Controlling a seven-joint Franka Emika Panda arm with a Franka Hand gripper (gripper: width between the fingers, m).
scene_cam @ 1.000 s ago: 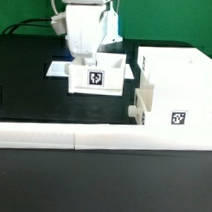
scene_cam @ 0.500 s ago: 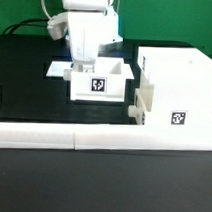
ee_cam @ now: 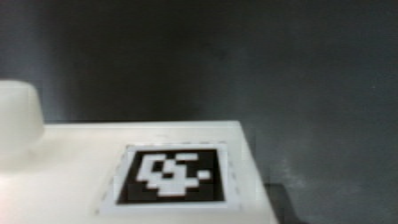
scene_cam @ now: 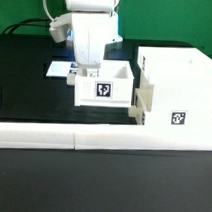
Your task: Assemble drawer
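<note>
The black worktop (scene_cam: 25, 85) fills the exterior view, with a long low white border wall (scene_cam: 102, 141) running across its near edge from left to right.

On the exterior view's right stands the tall boxy housing (scene_cam: 180, 87) of the drawer. It sits upright, its flat top upward, a square tag on its near face, and its near edge lies close to the border wall. Small ledges or rails show on its left side.

The white robot arm (scene_cam: 88, 23) comes down from the far side at centre.

Just left of the housing sits a small open-topped tray (scene_cam: 105, 86), upright with its opening upward. Its tagged face points toward the near side, and its long axis runs left to right. Its right end lies just beside the housing's left side; whether they touch cannot be told.

A flat white marker board (scene_cam: 62, 68) lies on the worktop at the tray's far left.

The end effector (scene_cam: 93, 69) reaches down at the tray's far wall, its fingers apparently clenched on that wall, though the contact is partly hidden. The wrist view is blurred and shows the tray's tag (ee_cam: 175, 175) on white plastic against the dark worktop.
</note>
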